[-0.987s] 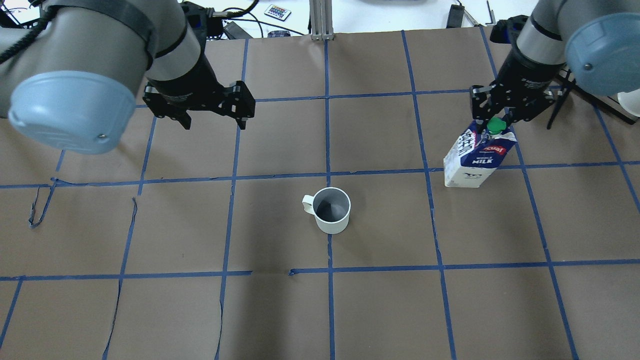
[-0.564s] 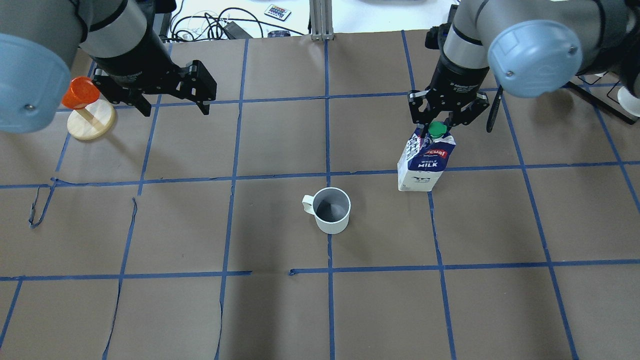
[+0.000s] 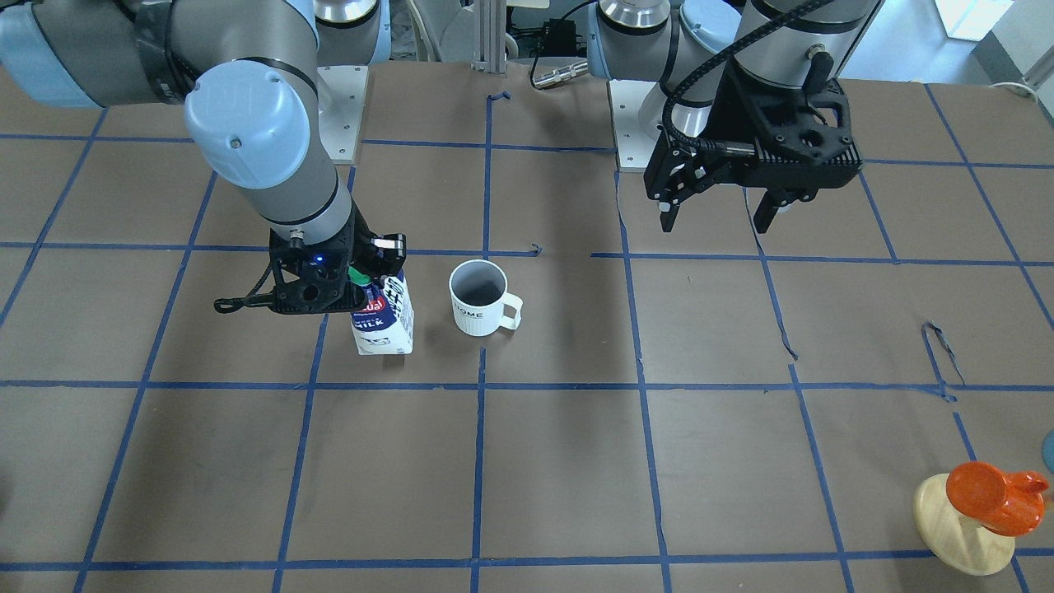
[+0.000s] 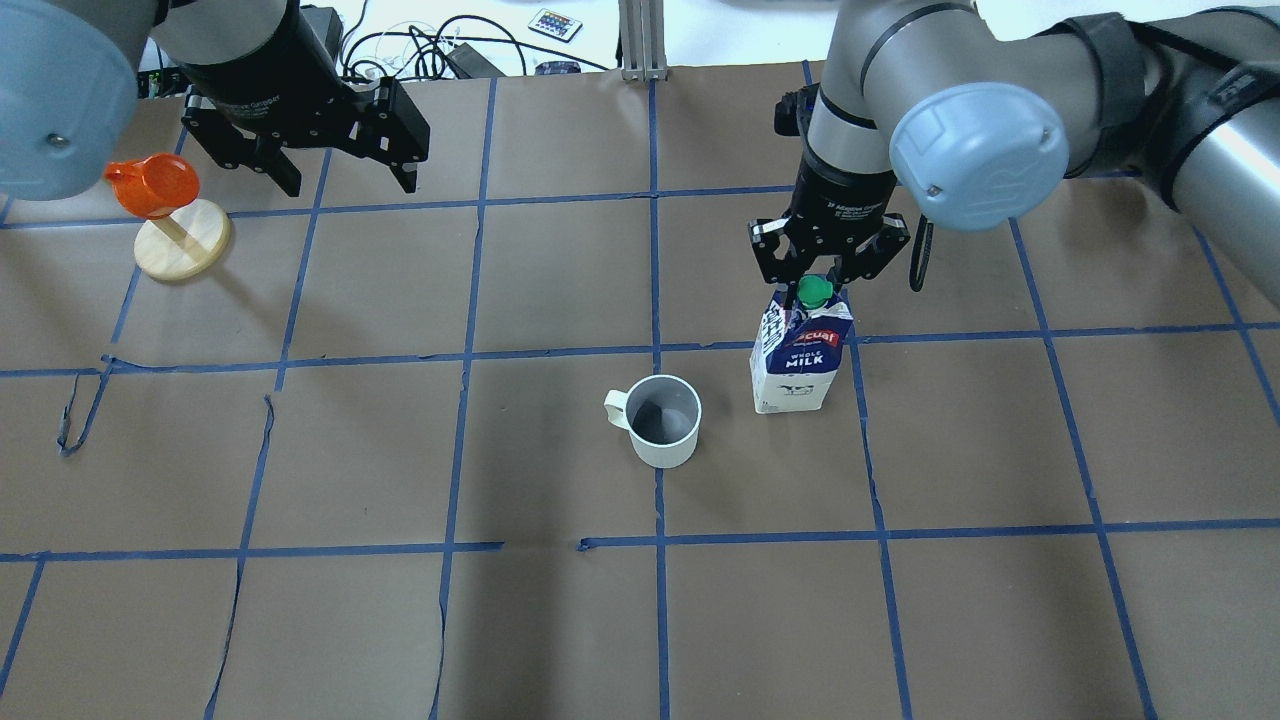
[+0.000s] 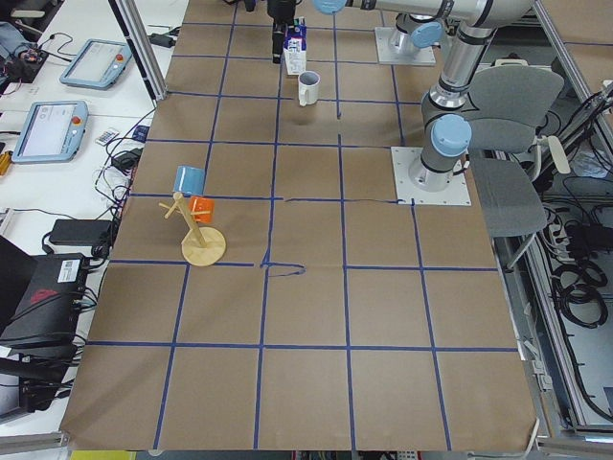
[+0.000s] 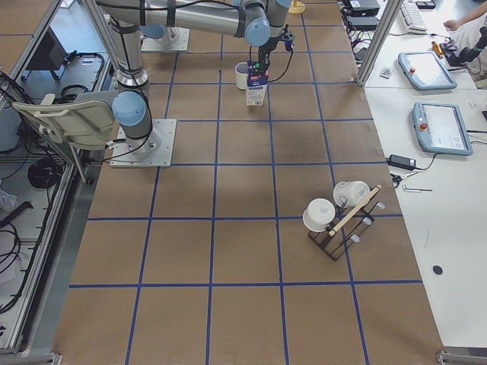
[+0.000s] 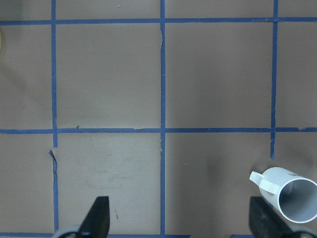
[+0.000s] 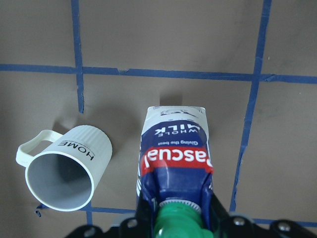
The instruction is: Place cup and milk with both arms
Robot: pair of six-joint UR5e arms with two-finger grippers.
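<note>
R gripper (image 4: 815, 283) clamps milk (image 4: 800, 365) top; label "Pascual", "WHOLE MILK". Cup (image 4: 662, 425) beside it: "HOME". L gripper (image 4: 350, 185) jaws apart, empty.

**Mug and milk side by side**

The white ribbed mug (image 4: 660, 425) stands upright, dark grey inside, its handle toward the robot's left. The blue-and-white milk carton (image 4: 798, 365), green-capped, is upright just beside it, not touching, its top pinched by the right gripper (image 4: 817, 282).
</note>
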